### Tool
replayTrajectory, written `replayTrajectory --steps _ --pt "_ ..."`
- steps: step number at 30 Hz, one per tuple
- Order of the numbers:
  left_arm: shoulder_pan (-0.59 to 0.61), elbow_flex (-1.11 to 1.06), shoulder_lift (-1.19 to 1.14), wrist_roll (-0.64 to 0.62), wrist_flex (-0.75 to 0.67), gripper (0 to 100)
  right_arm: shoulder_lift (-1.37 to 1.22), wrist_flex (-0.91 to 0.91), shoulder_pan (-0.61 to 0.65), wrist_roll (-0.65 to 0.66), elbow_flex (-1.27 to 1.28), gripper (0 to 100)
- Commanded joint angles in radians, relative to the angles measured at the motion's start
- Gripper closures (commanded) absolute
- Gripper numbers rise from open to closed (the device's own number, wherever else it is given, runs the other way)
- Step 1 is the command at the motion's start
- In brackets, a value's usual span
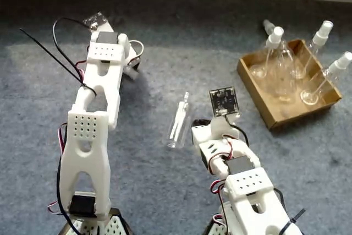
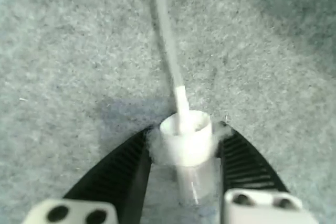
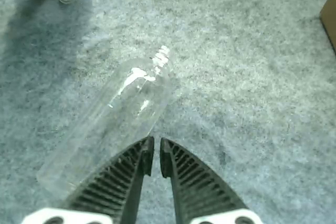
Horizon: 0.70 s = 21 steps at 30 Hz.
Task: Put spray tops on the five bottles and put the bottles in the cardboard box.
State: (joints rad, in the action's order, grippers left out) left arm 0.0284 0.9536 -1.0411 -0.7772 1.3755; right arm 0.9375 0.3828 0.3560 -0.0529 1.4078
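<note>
- Left tool [image 2: 185,132] is clamped on a white spray top [image 2: 186,140], its thin tube pointing away over the grey carpeted desk [image 2: 52,51]
- Right tool [image 3: 156,142] is closed and empty, just beside an uncapped clear bottle [image 3: 113,114] lying on its side
- Cardboard box [image 1: 256,100], well apart from both tools, holds four bottles [image 1: 329,75] with spray tops on

One bottle [image 1: 179,120] is laid flat mid-carpet [image 1: 181,42]; off to its right, four topped bottles [image 1: 324,78] are stood inside the cardboard box [image 1: 254,93].
</note>
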Motion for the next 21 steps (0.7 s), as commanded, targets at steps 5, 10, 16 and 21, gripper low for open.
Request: replayTrajectory --steps 5,10,16,21 --pt "-0.035 0.031 0.001 -0.005 0.008 97 0.024 -0.022 0.002 -0.002 -0.007 99.4" --pt "-0.035 0.033 0.005 0.018 0.071 97 0.024 -0.022 0.002 -0.002 -0.007 99.4" --pt "-0.035 0.093 0.041 0.334 0.287 98 0.024 -0.022 0.002 -0.002 -0.008 99.4" --pt "-0.013 0.151 0.084 0.321 0.391 98 0.024 -0.022 0.002 -0.002 -0.008 99.4"
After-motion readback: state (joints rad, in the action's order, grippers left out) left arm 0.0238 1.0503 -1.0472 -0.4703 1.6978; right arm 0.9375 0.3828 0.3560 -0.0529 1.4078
